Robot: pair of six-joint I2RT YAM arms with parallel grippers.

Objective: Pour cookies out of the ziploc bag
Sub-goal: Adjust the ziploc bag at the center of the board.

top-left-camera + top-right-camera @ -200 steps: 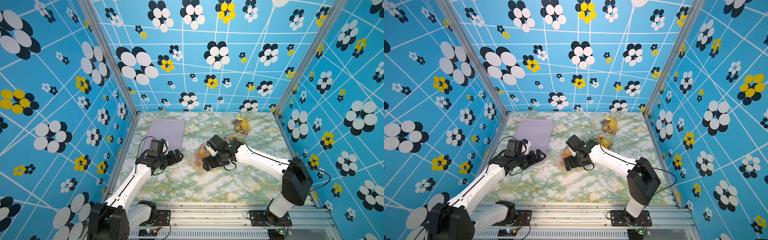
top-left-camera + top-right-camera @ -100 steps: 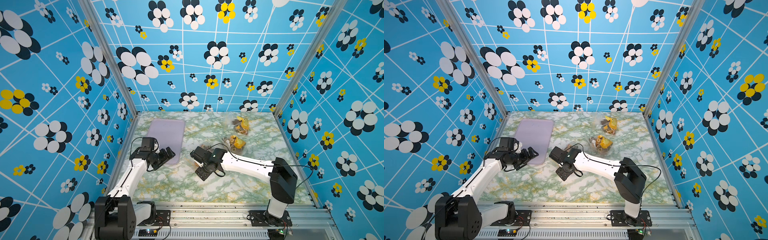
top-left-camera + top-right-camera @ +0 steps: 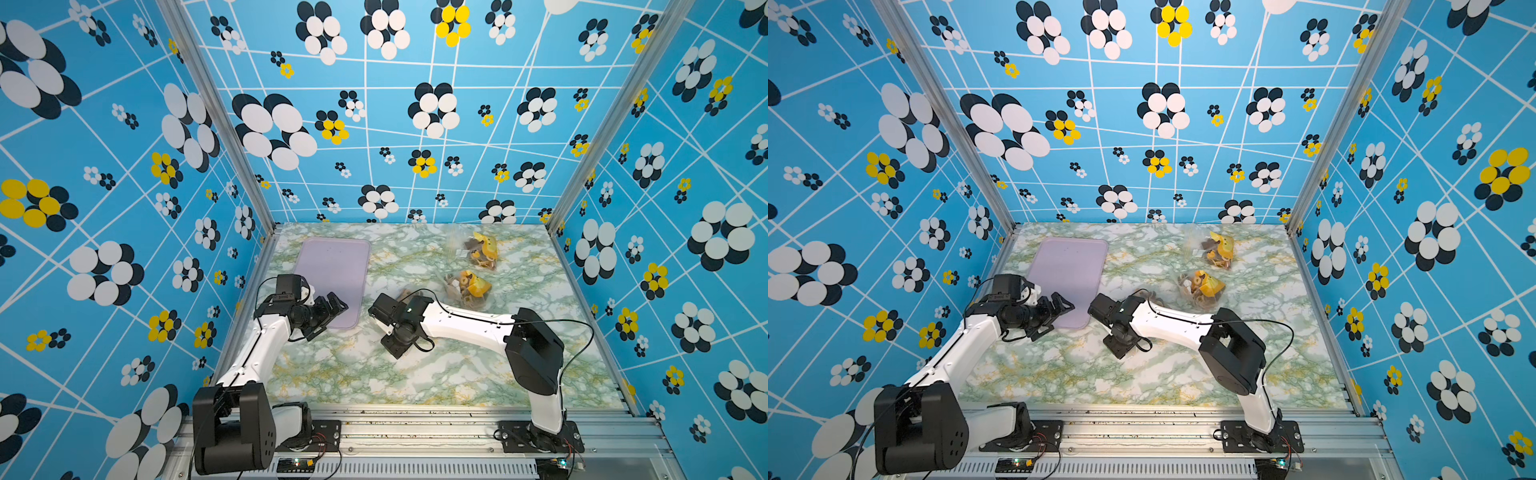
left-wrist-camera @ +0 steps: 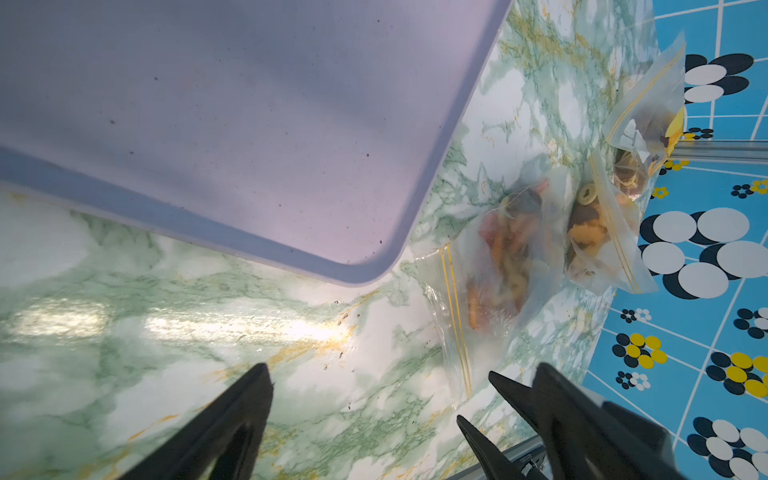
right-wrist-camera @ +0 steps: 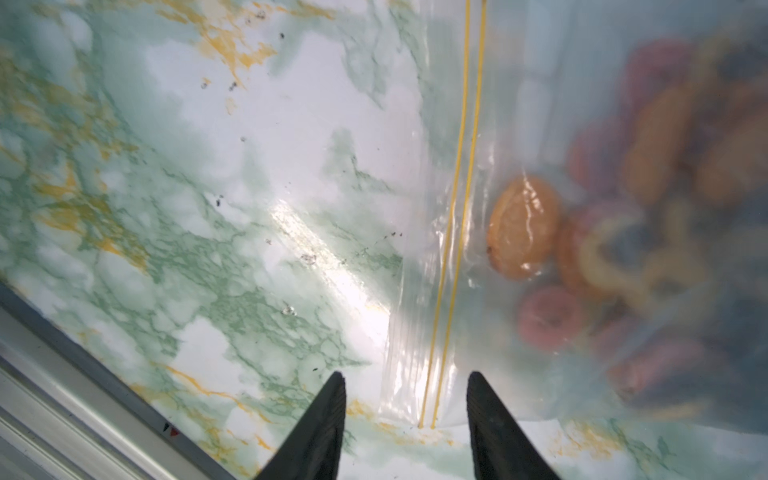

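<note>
While my left gripper [image 4: 378, 374] stood wide by the tray [image 4: 249, 124], my right gripper [image 5: 405, 382], half-open, straddled lengthwise the zip edge of the bag [image 3: 408, 293] at mid-frame in a top view, cookies [image 5: 523, 232] inside.

we see a green marble-patterned table [image 3: 415, 374]. a flat lavender tray [image 3: 332, 266] lies on it at 11 o'clock from the table centre. three clear bags of cookies [image 5: 523, 226] lie on it too: far bag [image 3: 480, 249] at 1 o'clock, middle bag [image 3: 467, 286] at 6 o'clock of that one, near bag [image 4: 498, 257] by the centre. dark crumbs [image 5: 218, 202] dot the surface.
</note>
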